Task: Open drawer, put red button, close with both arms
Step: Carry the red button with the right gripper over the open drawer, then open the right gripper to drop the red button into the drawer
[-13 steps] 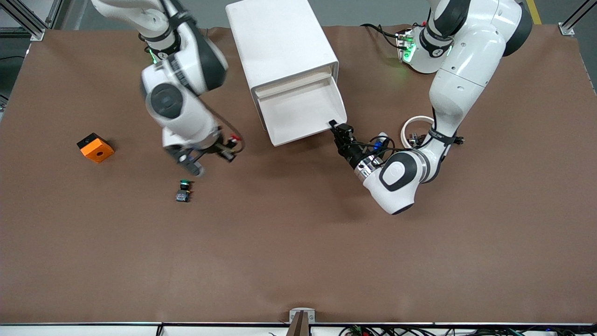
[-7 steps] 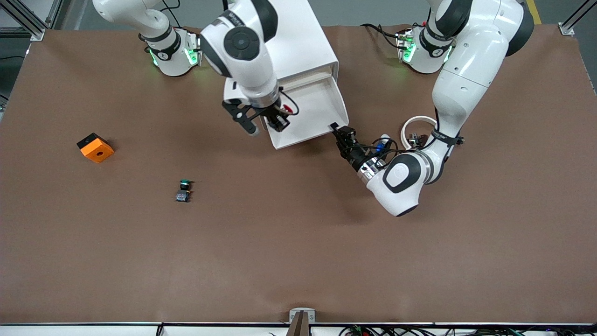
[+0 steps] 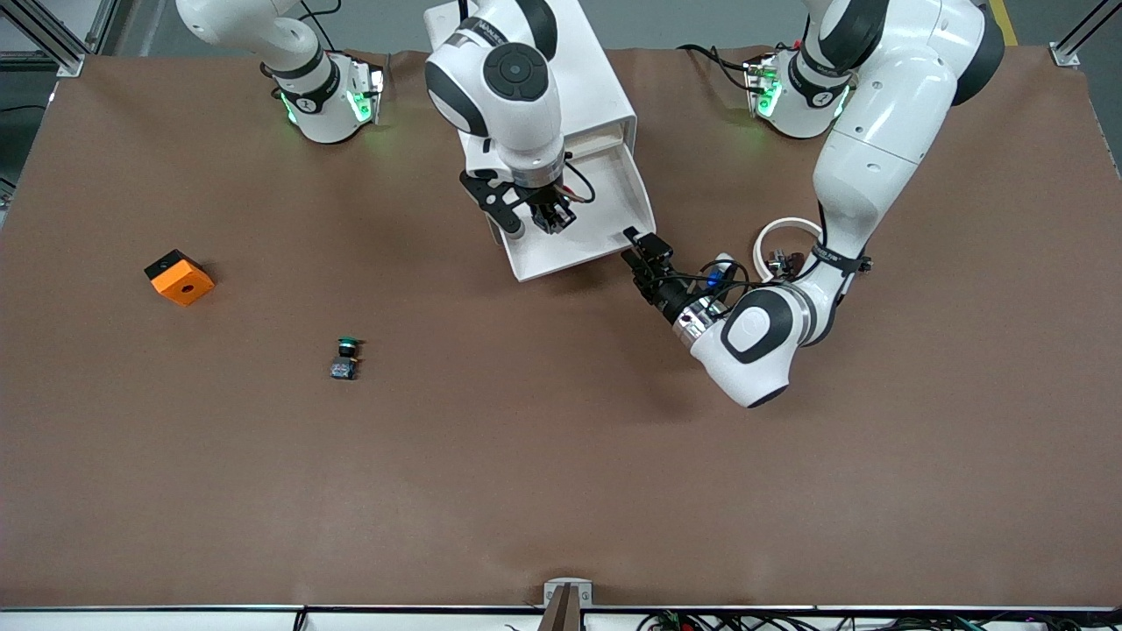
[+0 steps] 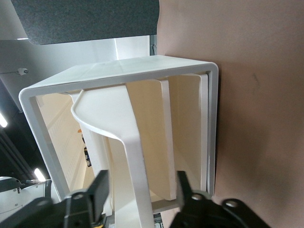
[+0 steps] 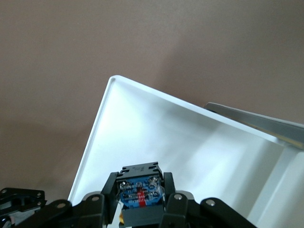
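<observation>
Front: your right gripper [image 3: 550, 215] hangs over the open drawer [image 3: 605, 230], jaws clamped on the red button [image 3: 554, 210]. Left gripper [image 3: 638, 250] sits at the drawer's front corner. Green button [image 3: 345, 358] and orange block [image 3: 179, 277] lie toward the right arm's table end.

Left wrist: fingers [image 4: 99, 187] spread, straddling the drawer front [image 4: 130, 156].

Right wrist: button [image 5: 141, 194] pinched above the tray floor [image 5: 190, 142].

Red button [image 5: 140, 195], seemingly gripped, above open white drawer [image 3: 585, 230]
</observation>
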{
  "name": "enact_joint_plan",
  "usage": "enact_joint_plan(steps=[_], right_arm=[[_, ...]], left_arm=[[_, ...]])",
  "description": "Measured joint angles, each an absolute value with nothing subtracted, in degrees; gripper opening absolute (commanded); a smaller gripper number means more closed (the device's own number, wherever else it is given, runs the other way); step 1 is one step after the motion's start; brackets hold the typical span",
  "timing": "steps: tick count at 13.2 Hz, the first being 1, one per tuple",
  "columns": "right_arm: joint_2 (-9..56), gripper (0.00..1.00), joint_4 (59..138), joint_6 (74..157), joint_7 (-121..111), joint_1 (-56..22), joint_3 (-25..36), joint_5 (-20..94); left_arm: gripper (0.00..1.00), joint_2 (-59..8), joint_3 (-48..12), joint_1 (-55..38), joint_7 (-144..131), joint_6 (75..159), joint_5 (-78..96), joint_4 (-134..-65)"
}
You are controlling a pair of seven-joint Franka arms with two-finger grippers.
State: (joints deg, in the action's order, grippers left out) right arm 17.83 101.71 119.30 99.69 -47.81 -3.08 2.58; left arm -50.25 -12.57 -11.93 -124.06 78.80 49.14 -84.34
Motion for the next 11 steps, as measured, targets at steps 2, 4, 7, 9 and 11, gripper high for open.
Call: enact_joint_plan(steps=[2, 4, 7, 9, 11], right_arm=[[19.2, 0.00, 101.7, 120.9, 101.5, -48.6, -3.1, 2.1], [20.2, 0.11, 101.1, 121.6, 102.1, -48.8, -3.1, 2.1], [21.0, 1.00, 99.9, 121.6, 102.2, -48.8, -2.9, 2.0], [21.3, 1.00, 99.4, 121.6, 102.3, -48.8, -2.9, 1.5], [21.3, 1.00, 99.0, 121.6, 102.4, -48.8, -2.8, 1.0]], left_arm=[[1.00, -50.3, -12.6, -11.8, -124.0, 79.3, 49.1, -83.6], [1.00, -50.2, -12.6, -11.2, -123.9, 79.6, 49.1, -81.5], [1.00, -50.0, -12.6, -9.9, -120.3, 79.6, 47.6, -79.6], [1.00, -49.4, -12.6, -9.8, -115.2, 79.6, 44.7, -79.4], [1.00, -48.1, -12.7, -9.8, -109.4, 79.6, 41.9, -79.2]])
